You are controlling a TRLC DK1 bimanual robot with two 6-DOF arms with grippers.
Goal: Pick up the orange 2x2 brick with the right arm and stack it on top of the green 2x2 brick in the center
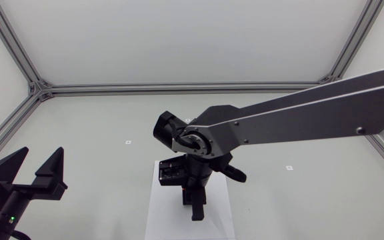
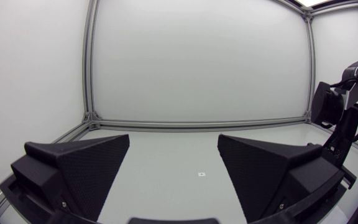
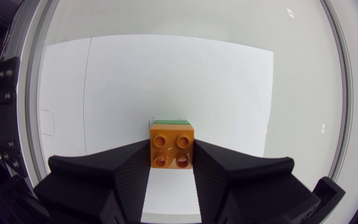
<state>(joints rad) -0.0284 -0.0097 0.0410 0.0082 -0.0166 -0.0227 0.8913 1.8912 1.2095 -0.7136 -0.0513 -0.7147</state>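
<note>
- You've got the right arm [image 1: 299, 117] stretched in over the middle of the table [image 1: 99, 120], wrist pointing down above the white sheet [image 3: 216, 81].
- Right gripper [image 3: 171, 149]: clamped on the orange brick [image 3: 172, 146], one finger pressed to each side, studs facing the wrist camera.
- Look just past the orange brick's far edge and you see a thin strip of the green brick [image 3: 170, 122] peeking out from under it, on the white sheet.
- Whether the two bricks touch, you can't tell from here.
- From overhead, the arm hides both bricks from you.
- Left gripper [image 2: 173, 155]: fingers spread wide with nothing between them, raised well above the table's left side, well apart from the bricks.
</note>
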